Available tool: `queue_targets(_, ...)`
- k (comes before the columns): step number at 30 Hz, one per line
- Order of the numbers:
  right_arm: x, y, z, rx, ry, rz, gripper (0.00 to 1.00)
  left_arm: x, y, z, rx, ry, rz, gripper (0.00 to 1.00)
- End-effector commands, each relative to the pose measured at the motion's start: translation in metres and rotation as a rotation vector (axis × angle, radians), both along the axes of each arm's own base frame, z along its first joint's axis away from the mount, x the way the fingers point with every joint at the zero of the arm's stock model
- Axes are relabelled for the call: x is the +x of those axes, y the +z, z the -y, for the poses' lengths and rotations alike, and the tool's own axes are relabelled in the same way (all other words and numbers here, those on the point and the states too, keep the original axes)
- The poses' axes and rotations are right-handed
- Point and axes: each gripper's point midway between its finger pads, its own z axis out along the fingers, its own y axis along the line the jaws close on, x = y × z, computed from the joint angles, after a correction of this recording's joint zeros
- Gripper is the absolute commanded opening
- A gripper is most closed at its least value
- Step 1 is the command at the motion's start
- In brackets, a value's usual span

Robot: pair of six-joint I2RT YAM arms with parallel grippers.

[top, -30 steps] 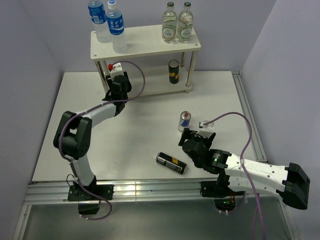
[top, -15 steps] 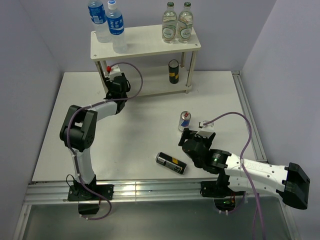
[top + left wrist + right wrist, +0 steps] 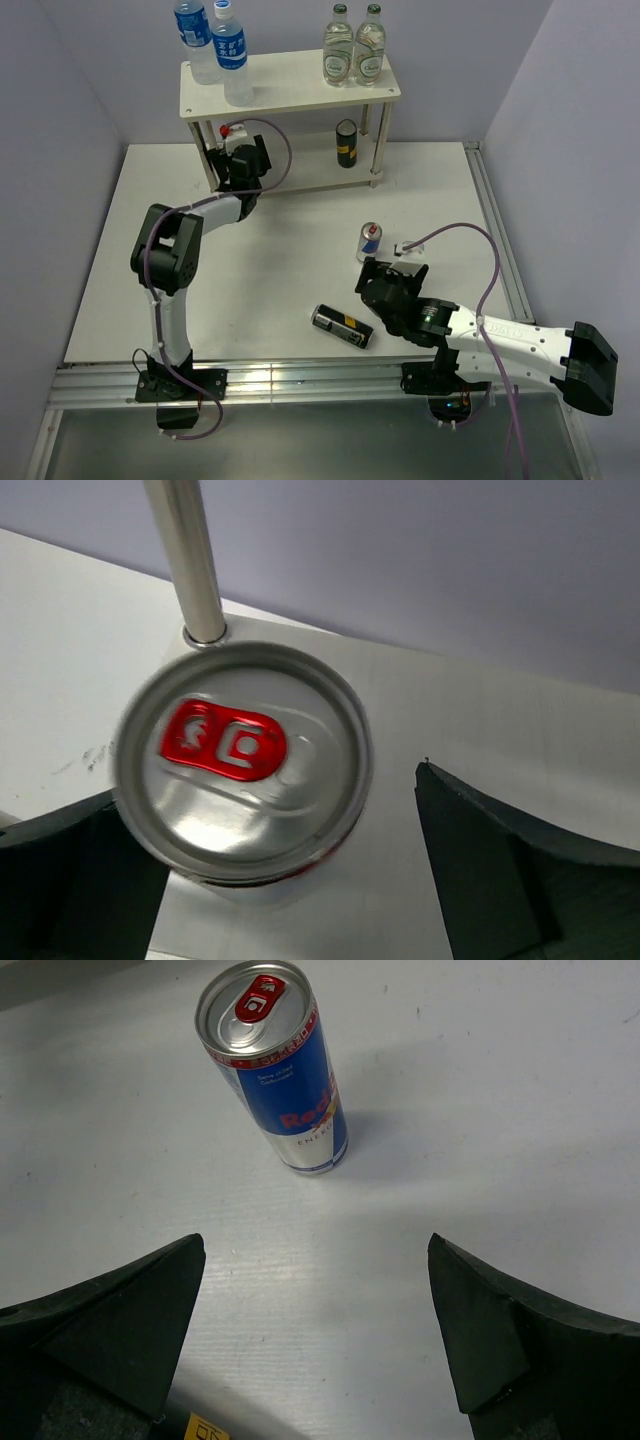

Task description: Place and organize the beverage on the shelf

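You will find 1 dark can [image 3: 342, 326] lying on its side on the tabletop [image 3: 280, 250], nearest the arm bases. Just beyond it sits your right end effector [image 3: 315, 1250], fingers spread wide and holding nothing. It faces the blue-and-silver can [image 3: 285, 1085], which stands upright on the tabletop ahead of the fingers and apart from both.

Farther back, your left end effector [image 3: 265, 800] reaches under the top board at the left end of the shelf [image 3: 300, 85]. Its fingers are parted with the silver-topped can [image 3: 240, 760] upright between them. The right finger stands clear of the can. Contact on the left side cannot be confirmed. The can has a red tab and stands just in front of a shelf leg [image 3: 190, 560].

On the lower board toward the right, 1 yellow-banded can [image 3: 347, 143] stands upright. On the top board, 2 water bottles [image 3: 230, 55] with blue labels stand side by side at the left end. The 2 green-capped bottles [image 3: 355, 45] stand side by side at the right end.
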Motion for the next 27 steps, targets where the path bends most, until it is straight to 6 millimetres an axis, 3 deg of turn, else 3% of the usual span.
queue_targets(1,0.006,0.019,-0.005,0.036,-0.026,0.049,0.99,0.001,0.057,-0.020,-0.057,0.049,0.135,0.99)
queue_targets(5,0.006,0.020,-0.005,0.035,-0.026,0.051,0.99,-0.017,0.079,-0.020,-0.048,0.041,0.151,0.99)
queue_targets(6,0.006,0.020,-0.005,0.032,-0.026,0.049,0.99,-0.024,0.094,-0.020,-0.049,0.037,0.170,0.99)
queue_targets(10,0.005,0.019,-0.005,0.033,-0.027,0.050,0.99,-0.056,0.114,-0.018,-0.019,0.046,0.172,0.99)
queue_targets(12,0.006,0.020,-0.003,0.033,-0.033,0.052,0.99,-0.077,0.125,-0.006,-0.017,0.016,0.163,0.99)
queue_targets(14,0.005,0.020,-0.003,0.036,-0.033,0.054,0.99,-0.092,0.122,0.024,-0.042,-0.125,0.130,0.99)
queue_targets(15,0.005,0.020,-0.003,0.036,-0.032,0.053,0.99,-0.104,0.135,0.035,-0.065,-0.198,0.151,0.99)
queue_targets(18,0.005,0.021,-0.002,0.041,-0.036,0.058,0.99,-0.143,0.107,0.079,-0.088,-0.456,0.104,0.99)
queue_targets(20,0.004,0.020,-0.002,0.042,-0.035,0.057,0.99,-0.165,0.107,0.106,-0.104,-0.591,0.124,0.99)
queue_targets(21,0.004,0.021,-0.001,0.045,-0.039,0.060,0.99,-0.181,0.088,0.125,-0.108,-0.707,0.085,1.00)
queue_targets(27,0.002,0.023,0.008,0.077,-0.071,0.074,0.99,-0.238,0.029,0.204,-0.125,-1.083,-0.036,0.99)
